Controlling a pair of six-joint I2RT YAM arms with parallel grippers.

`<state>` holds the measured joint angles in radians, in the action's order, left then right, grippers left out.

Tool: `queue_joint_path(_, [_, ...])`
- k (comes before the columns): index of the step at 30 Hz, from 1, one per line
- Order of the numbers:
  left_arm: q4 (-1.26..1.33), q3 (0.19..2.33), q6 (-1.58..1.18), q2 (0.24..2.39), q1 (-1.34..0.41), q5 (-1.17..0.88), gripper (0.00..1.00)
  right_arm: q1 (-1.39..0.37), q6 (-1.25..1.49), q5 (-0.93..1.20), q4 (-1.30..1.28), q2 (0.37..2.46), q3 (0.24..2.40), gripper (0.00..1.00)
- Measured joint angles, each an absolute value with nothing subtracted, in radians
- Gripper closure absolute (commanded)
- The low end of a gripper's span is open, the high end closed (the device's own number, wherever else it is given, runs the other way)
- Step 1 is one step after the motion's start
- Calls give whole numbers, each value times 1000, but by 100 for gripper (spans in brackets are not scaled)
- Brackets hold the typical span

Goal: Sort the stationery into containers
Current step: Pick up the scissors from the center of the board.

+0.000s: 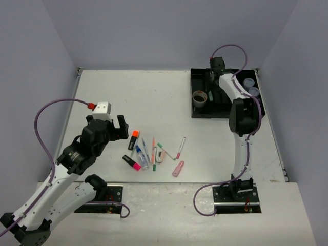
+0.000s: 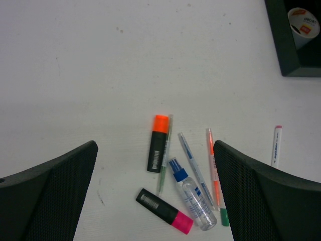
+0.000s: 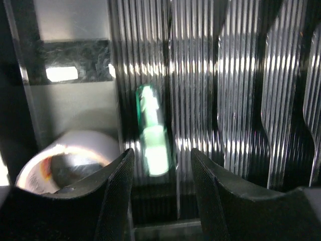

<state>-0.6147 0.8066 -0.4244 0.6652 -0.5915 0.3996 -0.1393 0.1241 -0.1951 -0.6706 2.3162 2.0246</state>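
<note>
Loose stationery lies mid-table: an orange highlighter (image 1: 134,139) (image 2: 158,143), a pink highlighter (image 1: 132,162) (image 2: 163,210), a clear spray bottle (image 2: 192,194) and thin pens (image 2: 214,170). My left gripper (image 1: 123,128) (image 2: 154,150) hovers open above them, holding nothing. My right gripper (image 1: 212,77) (image 3: 161,155) is over the black tray (image 1: 200,110), jaws apart. A blurred green item (image 3: 153,130) lies in a narrow ribbed compartment just beyond the fingertips, touching neither finger. The tape roll (image 1: 199,97) (image 3: 65,160) sits in the tray's left section.
Two bluish-lidded tubs (image 1: 249,82) stand in the tray's right side. A pink item (image 1: 178,168) and a white pen (image 1: 180,147) (image 2: 275,145) lie to the right of the pile. Grey walls close in the table on three sides.
</note>
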Motion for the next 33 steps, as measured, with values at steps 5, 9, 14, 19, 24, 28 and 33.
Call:
queue_joint_path(5, [-615, 807, -424, 666, -591, 400, 0, -183, 219, -222, -652, 2049, 1766, 41])
queue_joint_path(9, [-614, 807, -424, 670, -591, 400, 0, -324, 313, -237, -602, 1686, 1467, 41])
queue_joint_path(14, [-614, 807, -423, 679, -592, 396, 0, -644, 510, -252, -486, 1300, 1126, 37])
queue_joint_path(19, [-614, 807, -423, 688, -592, 392, 0, -827, 762, -307, -557, 1198, 851, 23])
queue_joint_path(24, [-613, 807, -423, 683, -592, 389, 0, -1002, 999, -351, -636, 1048, 706, 12])
queue_joint_path(28, [-613, 807, -423, 672, -592, 389, 0, -1068, 1133, -351, -646, 1042, 690, 12])
queue_joint_path(33, [-609, 807, -423, 664, -596, 388, 0, -1155, 1237, -350, -682, 1212, 716, 15])
